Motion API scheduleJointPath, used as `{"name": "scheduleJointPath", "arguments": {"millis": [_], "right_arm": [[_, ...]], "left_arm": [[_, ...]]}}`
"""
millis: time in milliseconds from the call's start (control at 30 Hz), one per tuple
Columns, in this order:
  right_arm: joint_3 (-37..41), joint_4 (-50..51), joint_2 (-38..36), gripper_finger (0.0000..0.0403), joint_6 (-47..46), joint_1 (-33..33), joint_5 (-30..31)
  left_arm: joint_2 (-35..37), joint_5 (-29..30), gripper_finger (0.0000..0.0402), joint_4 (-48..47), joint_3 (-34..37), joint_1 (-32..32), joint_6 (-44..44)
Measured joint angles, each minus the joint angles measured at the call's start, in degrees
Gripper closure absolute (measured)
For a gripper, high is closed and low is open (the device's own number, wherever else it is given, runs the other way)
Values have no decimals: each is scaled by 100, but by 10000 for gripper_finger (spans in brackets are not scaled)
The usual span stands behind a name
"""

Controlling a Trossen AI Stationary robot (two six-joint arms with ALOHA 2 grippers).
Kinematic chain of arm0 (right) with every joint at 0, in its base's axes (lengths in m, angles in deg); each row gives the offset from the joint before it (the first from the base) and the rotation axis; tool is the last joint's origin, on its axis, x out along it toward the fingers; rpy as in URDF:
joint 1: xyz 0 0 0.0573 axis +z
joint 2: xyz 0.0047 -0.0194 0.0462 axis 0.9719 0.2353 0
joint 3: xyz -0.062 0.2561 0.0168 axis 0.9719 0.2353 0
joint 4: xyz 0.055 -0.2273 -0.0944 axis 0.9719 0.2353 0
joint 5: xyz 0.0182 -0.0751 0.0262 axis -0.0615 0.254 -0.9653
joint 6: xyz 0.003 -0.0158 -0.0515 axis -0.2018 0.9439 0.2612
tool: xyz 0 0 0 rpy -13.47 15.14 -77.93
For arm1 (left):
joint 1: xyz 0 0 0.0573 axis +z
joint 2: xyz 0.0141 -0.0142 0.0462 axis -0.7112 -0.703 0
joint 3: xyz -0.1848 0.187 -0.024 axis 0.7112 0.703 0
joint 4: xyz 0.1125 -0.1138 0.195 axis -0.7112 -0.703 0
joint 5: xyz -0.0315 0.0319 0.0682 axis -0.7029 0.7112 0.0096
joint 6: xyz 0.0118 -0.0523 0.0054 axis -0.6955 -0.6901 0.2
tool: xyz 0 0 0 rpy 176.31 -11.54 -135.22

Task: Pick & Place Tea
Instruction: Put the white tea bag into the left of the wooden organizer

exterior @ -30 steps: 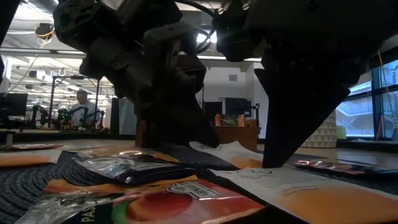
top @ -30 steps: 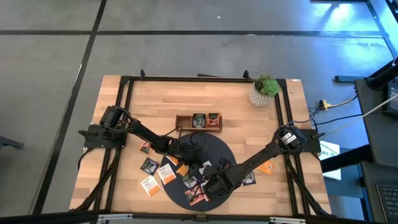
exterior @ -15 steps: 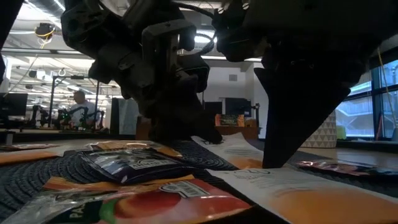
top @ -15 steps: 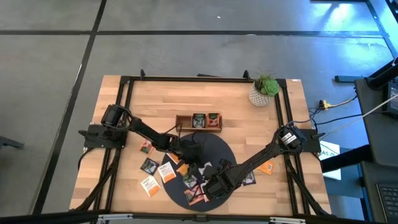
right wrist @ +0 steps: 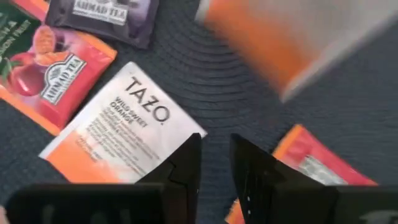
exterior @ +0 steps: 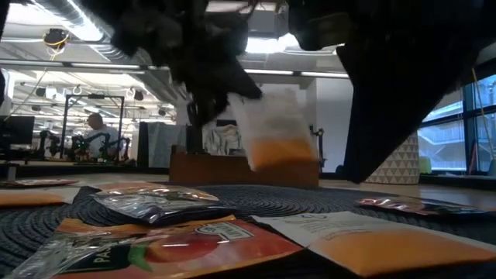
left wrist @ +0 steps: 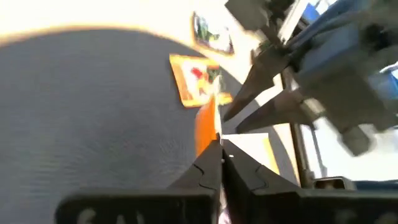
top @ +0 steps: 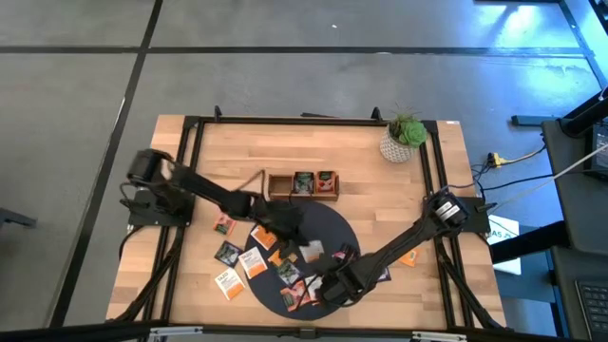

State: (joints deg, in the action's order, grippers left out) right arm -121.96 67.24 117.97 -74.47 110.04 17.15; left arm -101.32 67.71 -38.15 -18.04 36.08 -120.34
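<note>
Left hand clamped on a white-and-orange sachet, lifted clear of the dark mat. Right hand partly open, low over a Tazo sachet, gripping nothing.

Two dark jointed arms w/ black cabling; left end effector, right end effector: tapered black fingers.

We look straight down on the whole table, level across the dark mat at tabletop height, and close past each wrist's fingers, all views sharing that mat.
</note>
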Motion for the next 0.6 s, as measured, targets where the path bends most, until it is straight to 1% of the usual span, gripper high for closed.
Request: {"name": "scheduleJointPath", "arguments": {"millis": [167, 300, 367, 433, 500, 600], "right_arm": [[0, 215, -115, 315, 19, -4, -49], [-4, 208, -119, 315, 21, -15, -68], [-7, 202, -119, 315, 34, -35, -68], [-7, 204, -119, 315, 62, -70, -68], [-7, 202, -119, 315, 141, -114, -44], [-7, 191, -119, 315, 228, -198, -37]], "left_arm": [[1278, 69, 400, -1856, -9, 646, 1034], [2110, 223, 399, -2880, -10, 1403, 1779], [2313, 294, 400, -3279, -10, 1806, 2100], [2394, 221, 400, -3596, -10, 2175, 2361], [2404, 103, 400, -3744, -10, 2480, 2629], [2301, -119, 400, -3819, -10, 2749, 3127]]}}
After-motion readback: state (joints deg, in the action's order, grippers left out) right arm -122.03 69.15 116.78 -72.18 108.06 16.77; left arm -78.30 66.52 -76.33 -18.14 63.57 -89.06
